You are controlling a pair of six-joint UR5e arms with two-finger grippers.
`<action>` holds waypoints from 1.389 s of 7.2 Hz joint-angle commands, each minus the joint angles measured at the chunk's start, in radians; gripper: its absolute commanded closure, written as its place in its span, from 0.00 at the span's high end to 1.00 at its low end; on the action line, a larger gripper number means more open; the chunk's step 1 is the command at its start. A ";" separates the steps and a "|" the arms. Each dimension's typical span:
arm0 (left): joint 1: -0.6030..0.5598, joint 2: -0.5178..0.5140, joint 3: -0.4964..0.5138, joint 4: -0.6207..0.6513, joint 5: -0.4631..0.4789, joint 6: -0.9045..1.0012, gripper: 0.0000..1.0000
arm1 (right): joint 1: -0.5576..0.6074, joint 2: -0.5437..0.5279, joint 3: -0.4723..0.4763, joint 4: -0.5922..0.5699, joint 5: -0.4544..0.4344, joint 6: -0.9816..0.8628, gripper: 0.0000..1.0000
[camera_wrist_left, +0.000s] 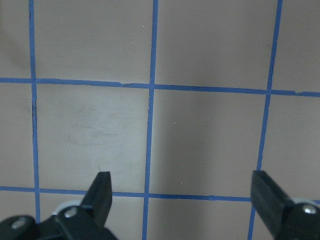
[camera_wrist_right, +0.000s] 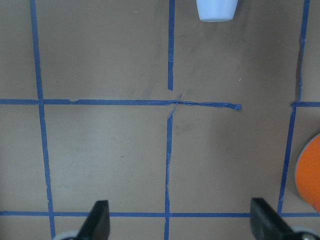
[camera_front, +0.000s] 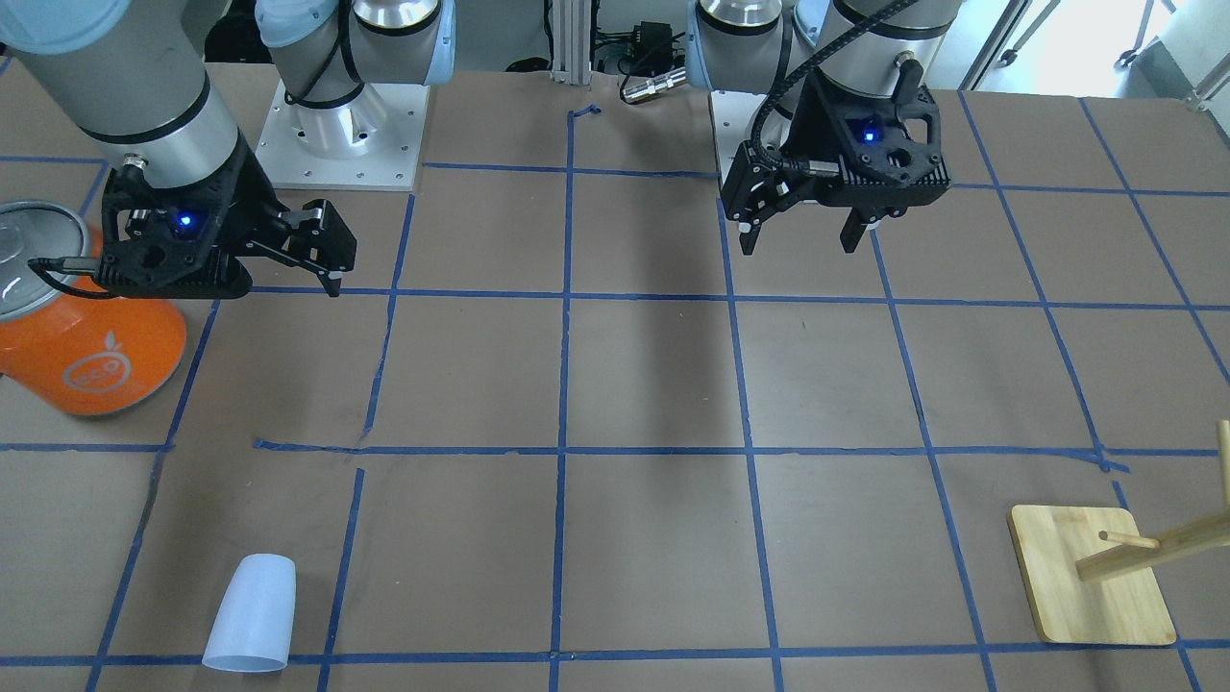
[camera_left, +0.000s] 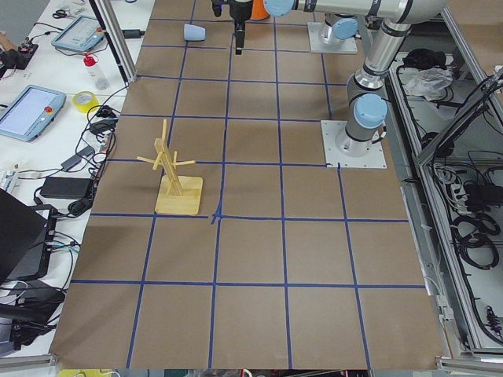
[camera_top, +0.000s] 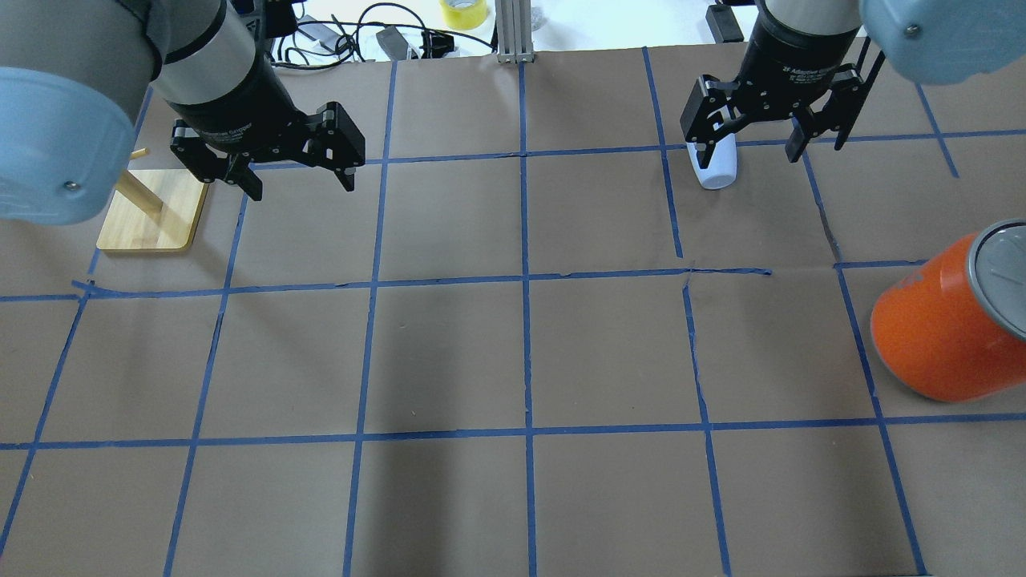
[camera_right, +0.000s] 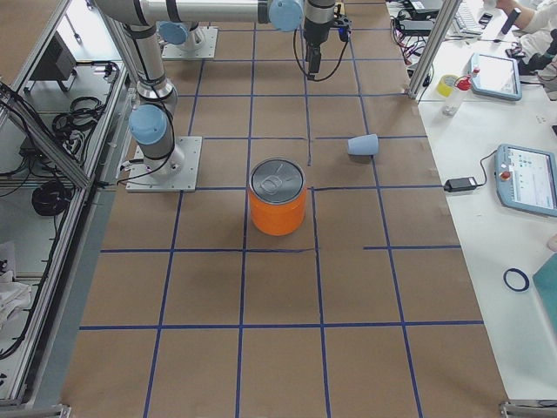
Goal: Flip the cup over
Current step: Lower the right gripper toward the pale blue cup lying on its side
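The cup [camera_front: 250,615] is a small pale bluish-white tumbler. It lies on its side near the table's operator-side edge, with its narrow base toward the robot. It also shows at the top of the right wrist view [camera_wrist_right: 216,10] and in the overhead view [camera_top: 717,170], partly behind a finger. My right gripper [camera_front: 322,274] [camera_top: 749,159] [camera_wrist_right: 178,210] is open and empty. It hangs well above the table, short of the cup on the robot's side. My left gripper [camera_front: 799,245] [camera_top: 301,188] [camera_wrist_left: 181,185] is open and empty over bare table.
A large orange can [camera_front: 91,346] [camera_top: 938,328] with a silver top stands close beside the right arm. A wooden peg stand [camera_front: 1091,577] [camera_top: 152,212] on a square base sits on the left arm's side. Blue tape lines grid the brown table.
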 commanded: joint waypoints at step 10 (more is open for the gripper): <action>0.000 0.000 0.000 0.000 0.000 0.000 1.00 | -0.005 0.029 0.002 -0.022 -0.014 0.000 1.00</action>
